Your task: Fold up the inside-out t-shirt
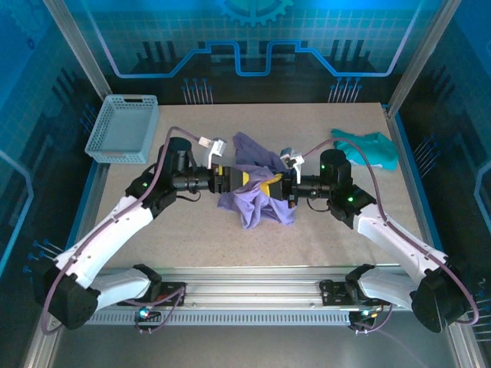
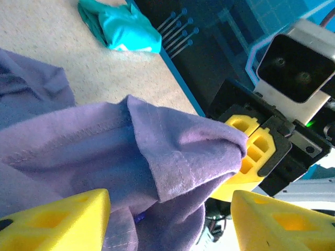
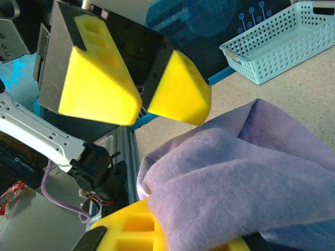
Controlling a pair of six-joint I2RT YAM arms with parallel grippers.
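T-shirt (image 1: 257,207), lavender, crumpled heap, stitched seams showing

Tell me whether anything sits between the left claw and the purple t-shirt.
Nothing visible does. The left claw is open, with a fold of the t-shirt hanging just beyond its fingertips, while the right claw is shut on the same bunch. The teal cloth lies well off to the side.

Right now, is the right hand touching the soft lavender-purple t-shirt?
Touching. Left wrist view shows the right hand pinching a fold of the soft lavender-purple t-shirt.
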